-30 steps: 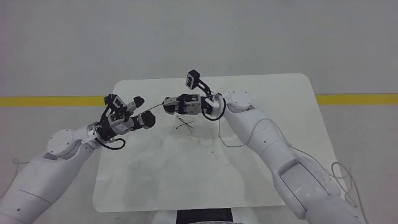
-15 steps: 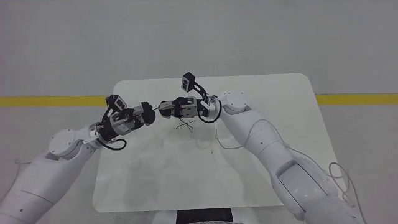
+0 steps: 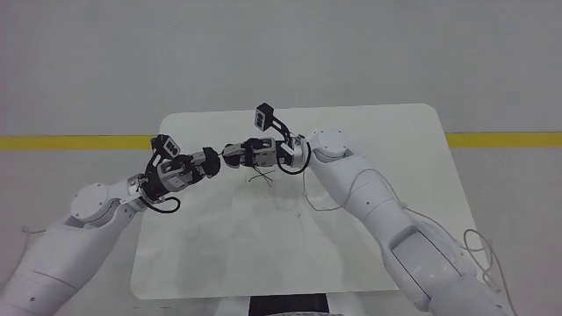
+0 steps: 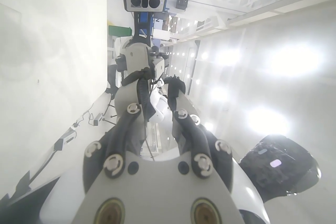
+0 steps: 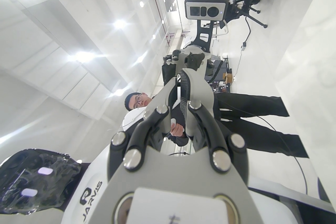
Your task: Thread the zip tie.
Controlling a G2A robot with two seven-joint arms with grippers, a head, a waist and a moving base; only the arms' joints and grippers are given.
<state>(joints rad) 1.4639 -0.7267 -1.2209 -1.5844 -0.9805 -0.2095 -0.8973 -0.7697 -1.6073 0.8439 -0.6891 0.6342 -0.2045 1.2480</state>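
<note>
Both my arms angle inward over the table [image 3: 219, 246], left claw [image 3: 213, 159] nearly tip to tip with right claw [image 3: 228, 153], which is pressed together; the left's state I cannot tell.

Gap: my left gripper [image 3: 213, 160] & right gripper [image 3: 230, 154] nearly tip to tip, no room btwn.
Obstacle: loose black plastic zip ties [image 3: 261, 175] on tabletop, just on my side of the right gripper.
Free room: over near & right parts of white rounded table [image 3: 395, 228].

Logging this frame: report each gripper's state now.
Left gripper: cannot be told.
Right gripper: jaws closed; held thing cannot be told.
</note>
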